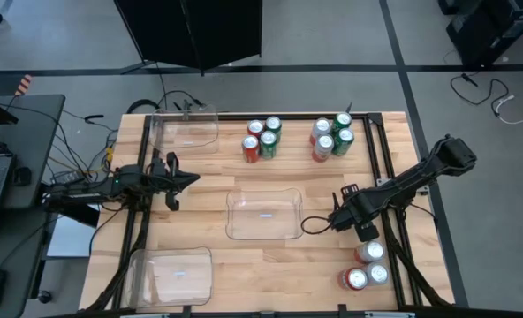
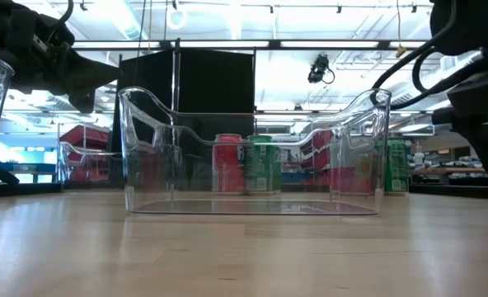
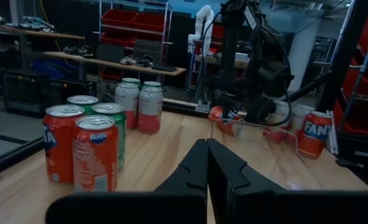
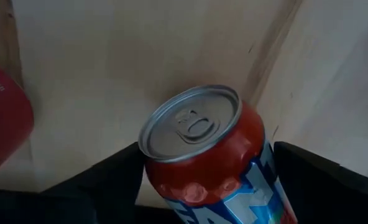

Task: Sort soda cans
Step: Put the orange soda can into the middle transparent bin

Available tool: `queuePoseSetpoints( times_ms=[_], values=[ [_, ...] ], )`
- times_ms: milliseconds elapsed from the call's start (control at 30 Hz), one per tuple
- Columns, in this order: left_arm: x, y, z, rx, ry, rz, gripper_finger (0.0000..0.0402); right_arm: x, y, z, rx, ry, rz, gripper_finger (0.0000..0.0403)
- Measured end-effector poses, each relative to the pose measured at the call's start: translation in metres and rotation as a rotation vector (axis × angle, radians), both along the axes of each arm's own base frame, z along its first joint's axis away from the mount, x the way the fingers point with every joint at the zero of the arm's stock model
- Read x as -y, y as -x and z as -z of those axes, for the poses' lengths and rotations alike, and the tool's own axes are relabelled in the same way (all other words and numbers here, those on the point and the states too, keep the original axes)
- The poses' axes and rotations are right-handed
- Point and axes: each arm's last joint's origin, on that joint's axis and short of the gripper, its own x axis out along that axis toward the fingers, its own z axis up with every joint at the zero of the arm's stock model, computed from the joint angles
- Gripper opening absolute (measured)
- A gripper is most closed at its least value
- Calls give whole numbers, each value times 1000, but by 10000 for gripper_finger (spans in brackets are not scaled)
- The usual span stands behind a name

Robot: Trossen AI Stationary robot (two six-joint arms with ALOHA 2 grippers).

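Soda cans stand upright on the wooden table in three groups; another, a red one, lies on its side at my right gripper. Red and green ones (image 1: 261,140) are at the far middle. Green and silver-white ones (image 1: 332,137) are far right. Three more (image 1: 366,269) stand at the near right corner. My right gripper (image 1: 365,231) is open there and points down. Its fingers stand on either side of a red can (image 4: 202,155), near the silver top; whether they touch it I cannot tell. My left gripper (image 1: 186,179) is shut at the table's left side, holding nothing. In its wrist view (image 3: 207,168) it points straight ahead.
Three clear plastic trays sit on the table: one far left (image 1: 186,128), one in the middle (image 1: 263,215), one near left (image 1: 173,274). A second red can (image 4: 4,124) is close beside my right gripper. Cables and a laptop lie off the table's left edge.
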Motion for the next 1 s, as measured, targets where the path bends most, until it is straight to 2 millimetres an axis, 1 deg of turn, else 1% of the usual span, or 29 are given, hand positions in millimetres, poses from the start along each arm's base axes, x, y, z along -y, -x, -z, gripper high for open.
queuePoseSetpoints(
  times_ms=[167, 300, 433, 567, 667, 767, 933, 1000],
  values=[
    [-1, 0, 0, -1, -4, -24, 2, 2, 0, 1, -4, -5, 4, 307],
    [-1, 0, 0, -1, -4, -34, 2, 5, -5, -2, 8, -12, 53, 281],
    [-1, 0, 0, -1, -4, -36, 2, 10, -19, -10, 85, -5, 128, 264],
    [-1, 0, 0, -1, -3, -48, 2, 18, -37, -24, 189, -5, 213, 262],
    [-1, 0, 0, -1, -2, -48, 2, 24, -54, -39, 308, -7, 278, 262],
    [-1, 0, 0, 0, 0, -47, 2, 30, -64, -57, 383, 32, 346, 261],
    [-1, 0, 0, 0, 1, -47, 2, 37, -71, -101, 466, 170, 436, 261],
    [-1, 0, 0, 2, 1, -47, 2, 38, -74, -121, 544, 208, 469, 261]
  ],
)
